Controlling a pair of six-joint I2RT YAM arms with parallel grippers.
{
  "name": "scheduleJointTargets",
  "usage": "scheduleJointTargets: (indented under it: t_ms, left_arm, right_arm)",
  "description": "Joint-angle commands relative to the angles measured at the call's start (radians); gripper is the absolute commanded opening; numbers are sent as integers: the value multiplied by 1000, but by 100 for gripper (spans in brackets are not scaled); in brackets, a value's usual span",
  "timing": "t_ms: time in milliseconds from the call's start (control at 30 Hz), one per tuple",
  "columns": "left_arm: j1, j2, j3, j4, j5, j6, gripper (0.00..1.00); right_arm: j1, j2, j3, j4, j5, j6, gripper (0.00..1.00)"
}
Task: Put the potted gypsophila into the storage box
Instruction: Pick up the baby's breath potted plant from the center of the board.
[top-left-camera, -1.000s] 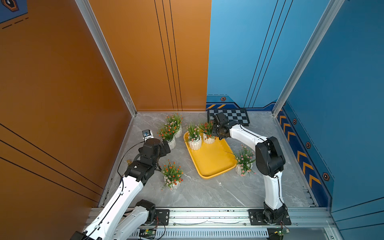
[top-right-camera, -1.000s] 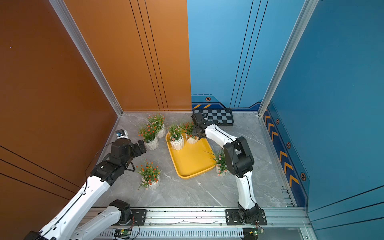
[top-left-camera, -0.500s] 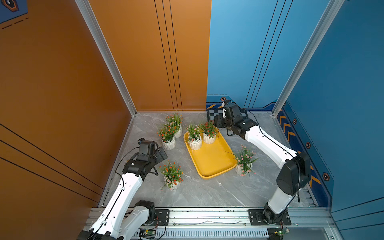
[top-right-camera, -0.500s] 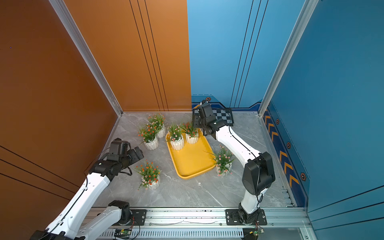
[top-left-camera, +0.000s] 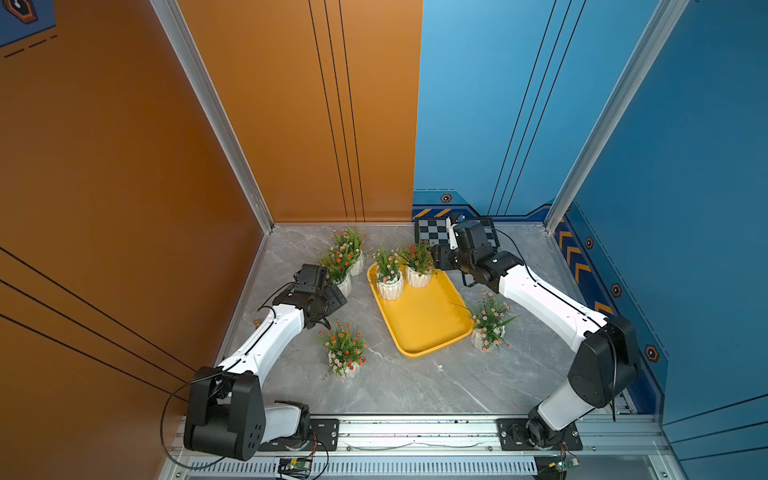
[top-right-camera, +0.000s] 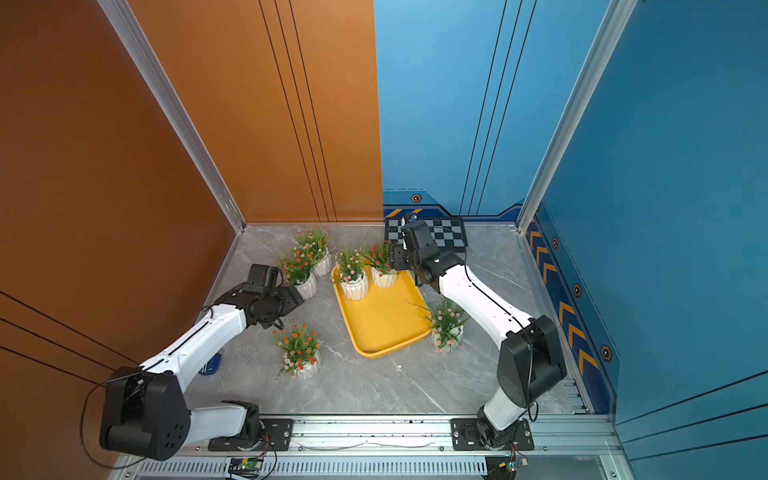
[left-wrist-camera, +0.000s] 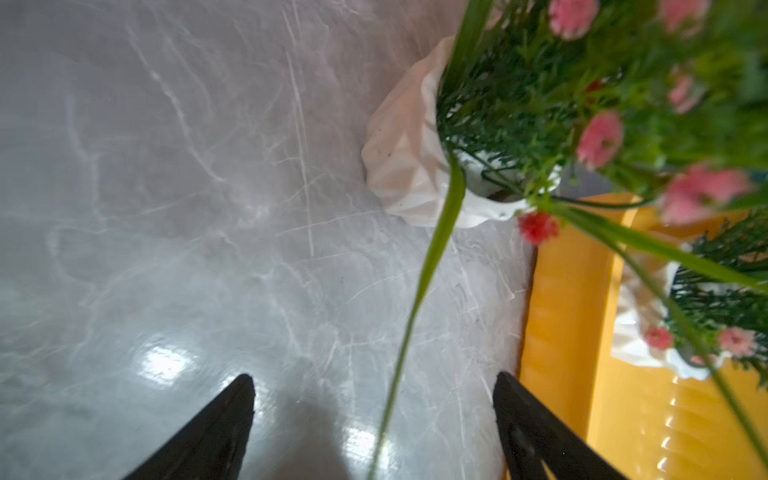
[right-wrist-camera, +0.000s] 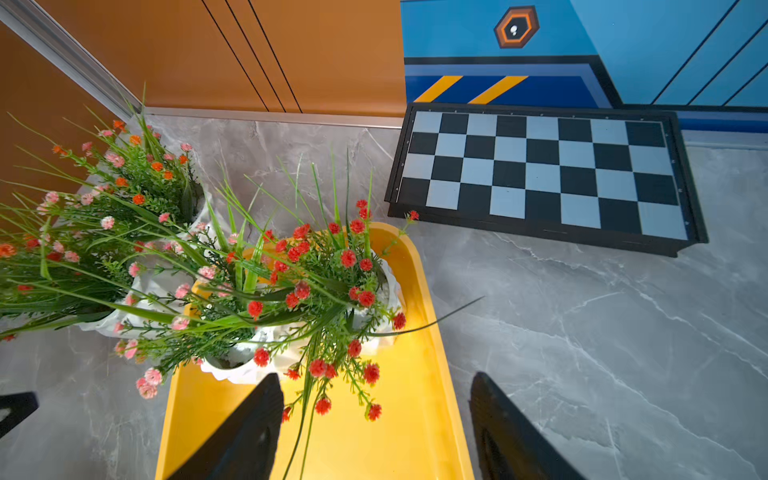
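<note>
**1. Completed.** In both top views we counted six pots of the potted gypsophila. Two stood inside the storage box (top-left-camera: 424, 320), side by side at its upper end, just below the centre of the frame. These were the pink-flowered pot (top-left-camera: 390, 286) and the red-flowered pot (top-left-camera: 418, 276). We judged both placements finished. The rest of the box floor was bare.

**2. Outstanding.** Four pots stood on the grey table (top-left-camera: 415, 386), outside the box.
- The rear pot (top-left-camera: 353, 254) and the front pot (top-left-camera: 340, 274) stood close together, left of the box's upper end.
- The lower-left pot (top-left-camera: 345, 357) stood apart from the box, left of its lower end.
- The right-hand pot (top-left-camera: 487, 330) stood just beside the box's lower right rim.

We therefore rated the task about one third done.

**3. Grippers.**
- The left gripper (left-wrist-camera: 374, 382) had its jaws apart and held nothing; only a loose grass blade (left-wrist-camera: 432, 266) crossed the gap. In a top view it sat just below the front pot. We could not confirm contact.
- The right gripper (right-wrist-camera: 374, 378) also had its jaws apart with nothing clamped. A few red flower stems hung loose in the gap above the box floor. In a top view it sat just right of the red-flowered pot, below the checkered board (top-left-camera: 432, 233).
</note>
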Motion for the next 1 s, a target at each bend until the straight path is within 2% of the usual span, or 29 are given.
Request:
scheduleJointTargets:
  t_ms: [0, 67, 133, 300, 600, 800, 967]
  left_arm:
    - [8, 52, 45, 81, 28, -61, 88]
    - [10, 75, 50, 106, 17, -86, 88]
    - [11, 96, 52, 130, 3, -110, 82]
    - [17, 151, 69, 157, -38, -153, 81]
    - [37, 197, 19, 334, -28, -257, 74]
    - [42, 154, 16, 309, -53, -249, 74]
    - [58, 194, 56, 219, -51, -222, 70]
  right_arm:
    - [8, -63, -34, 32, 37, -30, 73]
    - [8, -79, -51, 32, 45, -30, 74]
    - [8, -86, -60, 33, 51, -33, 74]
    - [5, -82, -70, 33, 55, -39, 74]
    - [-4, -74, -78, 28, 64, -38, 74]
    - [-9, -65, -80, 27, 61, -37, 74]
    - [-11, -51, -69, 27, 49, -35, 74]
